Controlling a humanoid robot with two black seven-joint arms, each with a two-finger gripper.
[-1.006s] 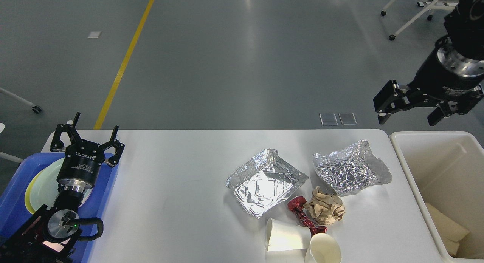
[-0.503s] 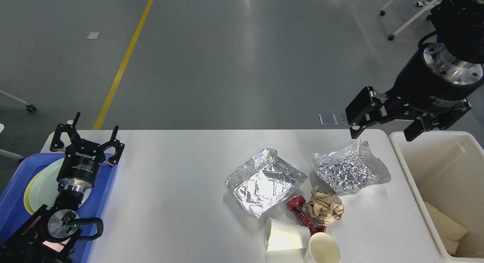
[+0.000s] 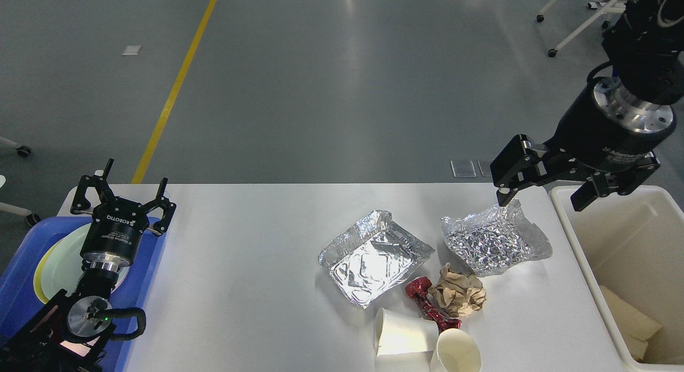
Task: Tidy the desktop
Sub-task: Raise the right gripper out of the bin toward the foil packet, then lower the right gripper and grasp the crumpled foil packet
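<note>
- The right gripper [image 3: 539, 198] is being held above the far right corner of the desktop [image 3: 251, 276], with its two fingers spread wide apart and nothing between them.
- One fingertip is being seen just over the far edge of the crumpled foil sheet [image 3: 494, 243]; the other is being seen over the rim of the cream bin [image 3: 588, 265].
- Compared with one second ago, the right gripper is being shown lower and further left, nearer the foil sheet; since half a second ago it has dropped only slightly.
- The left gripper [image 3: 123, 193] is being held level, pointing forward, over the blue tray [image 3: 21, 254], fingers parted and empty, its pose unchanged across the frames.
- A pale plate [image 3: 59, 265] is being carried in the tray, partly hidden by the left arm.
- The desktop is being seen as the wide white surface between tray and bin.
- On its right half, a foil tray [image 3: 371, 257], a brown paper ball [image 3: 459, 297], a red wrapper [image 3: 427, 305] and two paper cups [image 3: 401, 334] are lying close together, none having shifted.
</note>
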